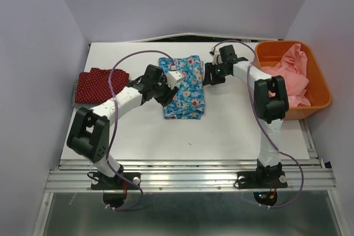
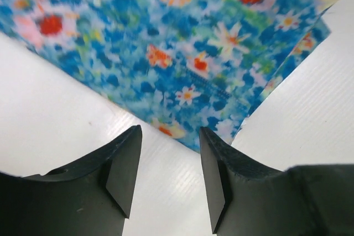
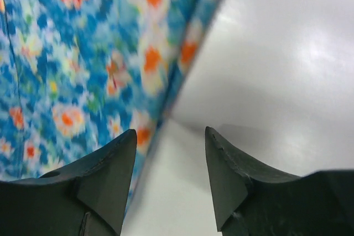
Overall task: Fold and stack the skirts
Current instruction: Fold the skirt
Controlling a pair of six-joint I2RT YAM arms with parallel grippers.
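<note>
The bright blue flower-print skirt (image 1: 187, 88) lies folded on the white table, near the middle. My left gripper (image 1: 166, 93) stands open at its left edge; in the left wrist view the cloth (image 2: 182, 42) lies just beyond the open gripper (image 2: 168, 136), with bare table between the fingers. My right gripper (image 1: 207, 77) is at the skirt's right edge, also open (image 3: 170, 136) and holding nothing, the floral cloth (image 3: 83, 70) to its left. A dark red dotted skirt (image 1: 100, 84) lies folded at the far left, with a grey edge (image 1: 77, 102) showing under it.
An orange bin (image 1: 322, 78) with pink cloth (image 1: 290, 75) in it stands at the back right, beside the right arm's elbow. White walls close in on the table at left, back and right.
</note>
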